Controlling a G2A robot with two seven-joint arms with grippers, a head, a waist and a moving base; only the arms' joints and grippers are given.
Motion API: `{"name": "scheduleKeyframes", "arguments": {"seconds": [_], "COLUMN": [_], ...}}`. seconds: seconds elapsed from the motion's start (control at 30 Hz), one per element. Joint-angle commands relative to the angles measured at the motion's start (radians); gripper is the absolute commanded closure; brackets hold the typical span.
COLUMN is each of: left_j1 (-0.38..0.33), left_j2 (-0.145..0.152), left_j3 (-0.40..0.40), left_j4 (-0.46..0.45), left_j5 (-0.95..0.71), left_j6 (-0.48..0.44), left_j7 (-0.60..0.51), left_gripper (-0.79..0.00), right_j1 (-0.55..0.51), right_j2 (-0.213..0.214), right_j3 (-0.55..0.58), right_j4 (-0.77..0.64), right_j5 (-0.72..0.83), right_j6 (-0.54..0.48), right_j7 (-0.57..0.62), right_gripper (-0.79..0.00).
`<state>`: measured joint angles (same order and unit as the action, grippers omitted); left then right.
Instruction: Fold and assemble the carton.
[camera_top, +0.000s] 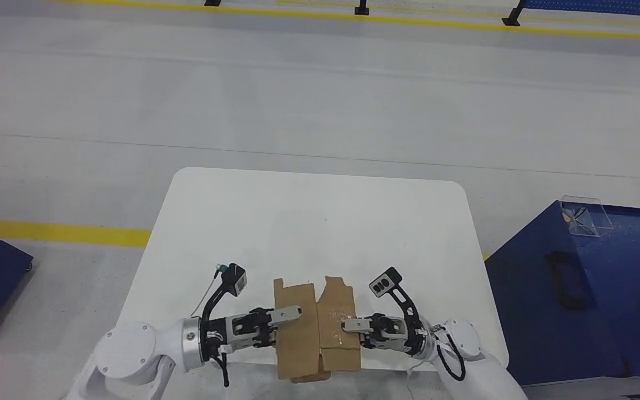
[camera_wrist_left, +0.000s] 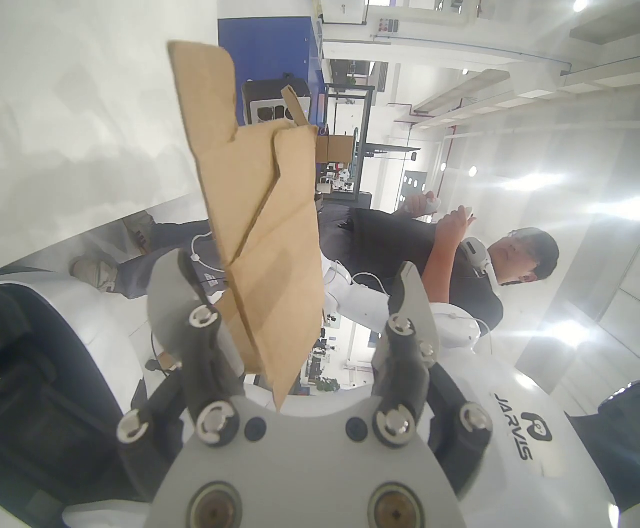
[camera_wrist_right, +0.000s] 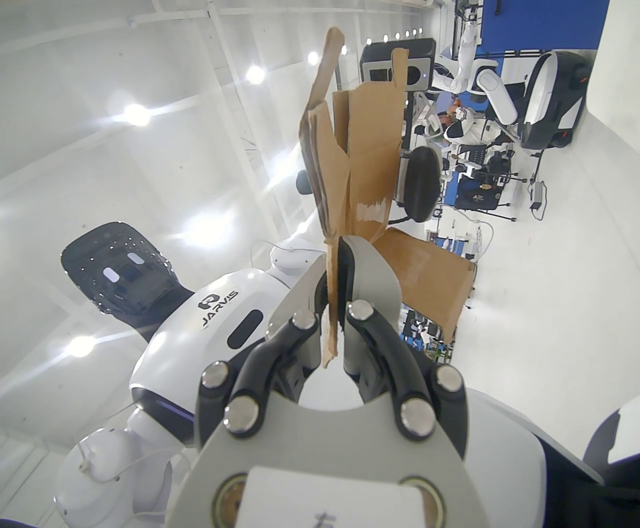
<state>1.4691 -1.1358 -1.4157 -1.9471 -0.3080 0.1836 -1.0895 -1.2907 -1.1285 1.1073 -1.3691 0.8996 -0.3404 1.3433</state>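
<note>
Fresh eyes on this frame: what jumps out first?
The brown carton, not yet formed into a box, sits between both arms at the near edge of the white table. The right pincer is clamped shut on one cardboard edge. The left pincer stands open with a carton flap between its fingers.

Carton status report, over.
Right end effector shut on carton. Left end effector open around carton edge. Carton unassembled. Nothing obstructing.

One carton (camera_top: 300, 350), one table (camera_top: 300, 215) and two pincers, the left pincer (camera_top: 292, 314) and the right pincer (camera_top: 349, 325).
</note>
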Motion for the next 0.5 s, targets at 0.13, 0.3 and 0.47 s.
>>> {"name": "scheduleKeyframes", "arguments": {"seconds": [0.13, 0.3, 0.47], "left_j1": [-0.02, -0.03, -0.03], "left_j2": [0.005, 0.008, 0.008], "left_j3": [0.008, 0.008, 0.008], "left_j4": [0.032, 0.042, 0.042], "left_j5": [-0.05, -0.057, -0.057], "left_j6": [0.015, 0.015, 0.015], "left_j7": [-0.029, -0.033, -0.033], "left_gripper": [0.0, 0.0, 0.0], "right_j1": [0.003, 0.007, 0.007], "right_j2": [-0.005, -0.006, -0.006], "right_j3": [-0.004, -0.006, -0.006], "right_j4": [0.006, 0.009, 0.009], "right_j5": [0.002, 0.002, 0.002], "right_j6": [0.0, 0.002, 0.002], "right_j7": [-0.01, -0.01, -0.01], "right_gripper": [0.0, -0.785, -0.785]}}
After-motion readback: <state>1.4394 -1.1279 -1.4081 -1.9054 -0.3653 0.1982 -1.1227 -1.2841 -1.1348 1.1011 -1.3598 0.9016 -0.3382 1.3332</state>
